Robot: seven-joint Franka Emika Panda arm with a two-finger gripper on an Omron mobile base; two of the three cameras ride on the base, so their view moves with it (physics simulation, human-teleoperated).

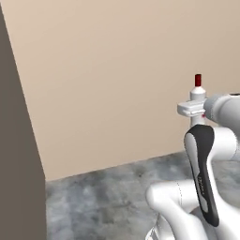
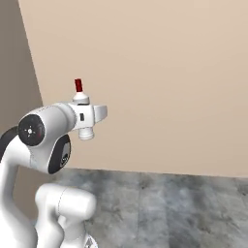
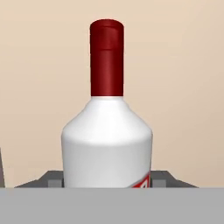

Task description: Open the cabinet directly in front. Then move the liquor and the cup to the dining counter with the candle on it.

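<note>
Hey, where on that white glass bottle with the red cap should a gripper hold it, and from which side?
The white glass bottle with the red cap stands upright, so grip its wide straight body below the shoulder, approaching level from the side. The narrow red neck offers less surface.

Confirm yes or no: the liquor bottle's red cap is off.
No. In the hand view the red cap sits on the neck of the liquor bottle.

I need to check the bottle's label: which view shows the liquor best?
The hand view: the liquor looms close, red cap, white shoulder and a label corner visible. Both base views show just its cap and neck above the gripper.
</note>
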